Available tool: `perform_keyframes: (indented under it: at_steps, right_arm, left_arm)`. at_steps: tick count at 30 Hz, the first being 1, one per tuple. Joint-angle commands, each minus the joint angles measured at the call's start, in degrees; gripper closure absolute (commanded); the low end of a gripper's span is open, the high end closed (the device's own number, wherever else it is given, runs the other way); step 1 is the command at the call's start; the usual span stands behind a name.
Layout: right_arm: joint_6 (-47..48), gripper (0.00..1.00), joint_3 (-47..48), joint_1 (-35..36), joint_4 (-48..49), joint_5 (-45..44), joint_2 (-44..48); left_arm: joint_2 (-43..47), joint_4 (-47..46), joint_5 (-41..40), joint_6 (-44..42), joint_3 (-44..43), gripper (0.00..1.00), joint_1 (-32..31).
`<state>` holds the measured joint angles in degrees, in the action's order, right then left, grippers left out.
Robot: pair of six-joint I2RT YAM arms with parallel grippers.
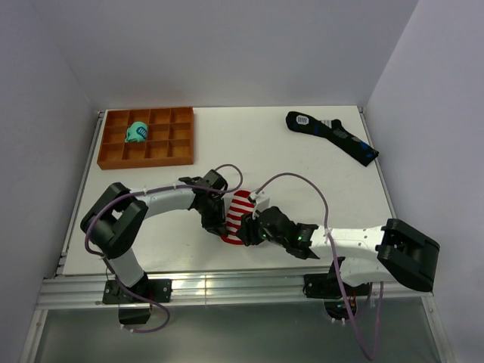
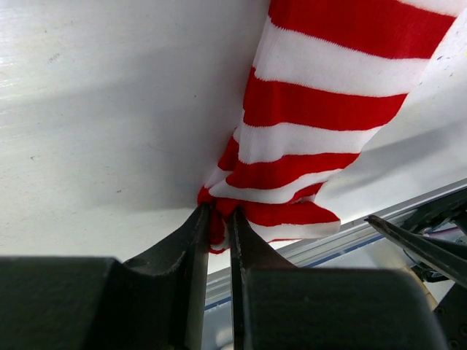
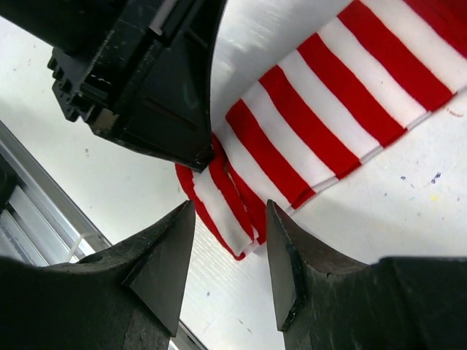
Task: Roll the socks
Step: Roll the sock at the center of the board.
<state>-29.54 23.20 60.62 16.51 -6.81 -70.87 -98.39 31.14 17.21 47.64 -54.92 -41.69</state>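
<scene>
The red and white striped socks [image 1: 241,213] lie flat on the white table between the two arms, near its front edge. My left gripper [image 1: 217,224] is shut on the socks' near left corner; in the left wrist view its fingertips [image 2: 217,215] pinch bunched red fabric of the socks [image 2: 321,124]. My right gripper [image 1: 254,231] is open at the same end. In the right wrist view its jaws [image 3: 230,211] straddle the folded end of the socks [image 3: 328,109] without touching it, with the left gripper [image 3: 146,80] just beyond.
An orange compartment tray [image 1: 184,136] stands at the back left and holds a teal sock bundle [image 1: 137,132]. A long black sock with blue patches [image 1: 333,136] lies at the back right. The metal rail of the table's front edge [image 1: 227,283] runs just below the grippers.
</scene>
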Motion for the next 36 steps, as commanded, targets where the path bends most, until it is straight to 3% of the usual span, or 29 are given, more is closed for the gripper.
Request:
perform_keyframes:
  at_steps: [1,12,36]
  right_arm:
    - [3.87,0.49,2.72,0.64,-2.27,0.04,0.12]
    - [7.48,0.50,8.79,6.96,-6.84,-5.23,-7.35]
    - [4.15,0.52,7.48,11.53,-6.76,-15.51,-14.29]
  left_arm:
    - [-1.81,1.03,-3.59,-1.93,-0.46,0.99,0.30]
    - [-2.86,1.21,-2.62,-2.20,-1.42,0.99,0.38]
    - [-4.71,2.44,-2.36,-2.73,-3.62,0.99,0.47]
